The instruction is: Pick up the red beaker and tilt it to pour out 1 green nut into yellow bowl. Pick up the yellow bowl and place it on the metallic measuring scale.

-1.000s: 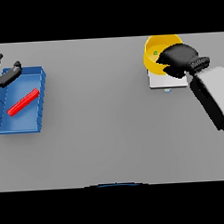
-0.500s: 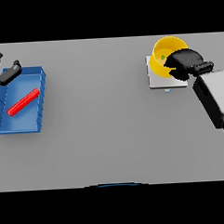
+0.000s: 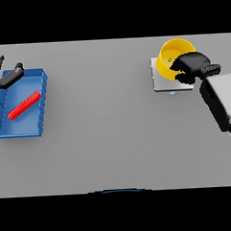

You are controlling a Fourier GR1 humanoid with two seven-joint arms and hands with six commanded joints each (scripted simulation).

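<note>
While the right hand (image 3: 190, 65) grips the yellow bowl (image 3: 174, 56) over the measuring scale (image 3: 160, 81) near the table's far right corner, green nut (image 3: 170, 60) inside, only release remains.

On the table (image 3: 113, 136) I count one yellow bowl (image 3: 174, 54) holding one green nut (image 3: 170, 60), one metallic scale (image 3: 160, 81), one blue tray (image 3: 36, 83), one red beaker (image 3: 24, 105), and two hands, left (image 3: 2, 77) and right (image 3: 194, 65).
</note>
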